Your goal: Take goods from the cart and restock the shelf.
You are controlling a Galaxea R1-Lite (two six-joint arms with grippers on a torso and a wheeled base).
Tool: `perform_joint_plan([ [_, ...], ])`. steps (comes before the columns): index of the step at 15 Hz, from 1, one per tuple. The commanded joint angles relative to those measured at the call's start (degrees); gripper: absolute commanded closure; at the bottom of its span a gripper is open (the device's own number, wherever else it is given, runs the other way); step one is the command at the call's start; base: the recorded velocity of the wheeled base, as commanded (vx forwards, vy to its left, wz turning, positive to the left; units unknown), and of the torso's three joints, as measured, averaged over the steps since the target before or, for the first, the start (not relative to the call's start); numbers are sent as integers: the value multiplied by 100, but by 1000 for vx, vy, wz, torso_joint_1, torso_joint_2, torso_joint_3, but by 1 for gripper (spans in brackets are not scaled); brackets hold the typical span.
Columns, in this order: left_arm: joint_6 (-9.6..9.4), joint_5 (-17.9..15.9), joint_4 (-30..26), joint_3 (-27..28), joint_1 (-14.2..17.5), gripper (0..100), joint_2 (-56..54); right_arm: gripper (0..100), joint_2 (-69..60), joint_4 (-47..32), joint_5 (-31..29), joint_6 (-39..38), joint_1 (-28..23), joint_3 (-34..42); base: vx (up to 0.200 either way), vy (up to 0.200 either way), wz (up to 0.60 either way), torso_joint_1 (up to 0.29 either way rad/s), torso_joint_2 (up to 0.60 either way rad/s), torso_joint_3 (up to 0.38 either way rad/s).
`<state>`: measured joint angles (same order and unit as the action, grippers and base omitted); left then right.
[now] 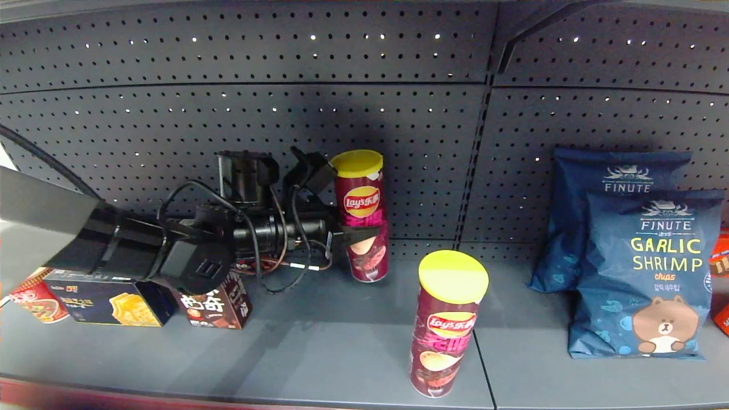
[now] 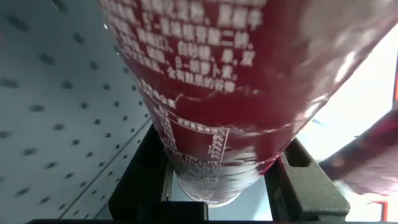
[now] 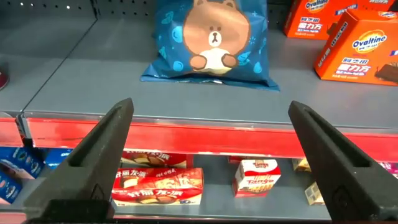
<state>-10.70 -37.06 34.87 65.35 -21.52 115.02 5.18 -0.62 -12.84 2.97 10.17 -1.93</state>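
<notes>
Now | left tool (image 1: 364, 233) clamped on chips can (image 1: 360, 199) | right tool (image 3: 209, 112) spread wide

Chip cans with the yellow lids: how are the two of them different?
The back can is clamped in the left gripper; the front can stands free, with nothing touching it. The back can is close to the pegboard wall; the front can is near the front edge of the shelf. Both are dark red, with yellow lids on top.
</notes>
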Motion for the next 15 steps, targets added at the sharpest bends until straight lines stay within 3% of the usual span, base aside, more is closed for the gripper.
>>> perform_joint_plan([
  [1, -2, -29, -6, 179, -98, 100, 469, 0, 36, 1, 0, 10, 3, -1, 0, 0, 0, 0, 0, 0],
  [6, -2, -47, -85, 891, -362, 100, 908, 0, 36, 1, 0, 10, 3, -1, 0, 0, 0, 0, 0, 0],
  [15, -11, -38, -76, 1041, -626, 100, 1225, 0, 36, 1, 0, 28, 3, -1, 0, 0, 0, 0, 0, 0],
])
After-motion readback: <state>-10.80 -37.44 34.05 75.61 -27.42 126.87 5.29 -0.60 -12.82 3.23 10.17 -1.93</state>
